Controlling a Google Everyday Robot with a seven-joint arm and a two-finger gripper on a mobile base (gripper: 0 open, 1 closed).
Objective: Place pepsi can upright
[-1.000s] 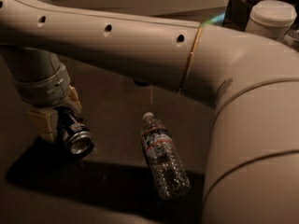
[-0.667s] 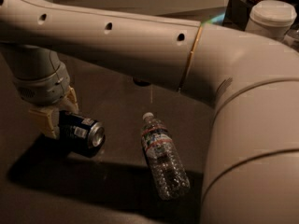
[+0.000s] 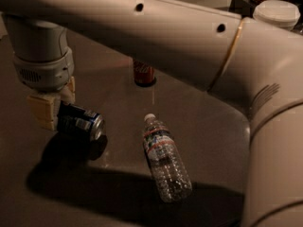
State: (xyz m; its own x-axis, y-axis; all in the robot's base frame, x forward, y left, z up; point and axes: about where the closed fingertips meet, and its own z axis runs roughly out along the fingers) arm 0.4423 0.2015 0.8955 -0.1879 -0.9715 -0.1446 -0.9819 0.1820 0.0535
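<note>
The pepsi can (image 3: 80,122), dark blue with a silver end and a white label patch, is held on its side just above the table, its silver end pointing right. My gripper (image 3: 57,109) hangs from the wrist at the left and is shut on the pepsi can, with cream fingers (image 3: 42,110) either side of its left half. The can's shadow lies on the table right under it.
A clear plastic water bottle (image 3: 164,159) lies on its side in the middle of the brown table (image 3: 208,122). A red cola can (image 3: 143,74) stands upright behind it, partly hidden by my arm (image 3: 156,37). A white lidded container (image 3: 277,12) stands at the back right.
My arm has moved, and the red can now shows behind the bottle. The held pepsi can has turned from tilted end-on to lying level. The bottle has not moved.
</note>
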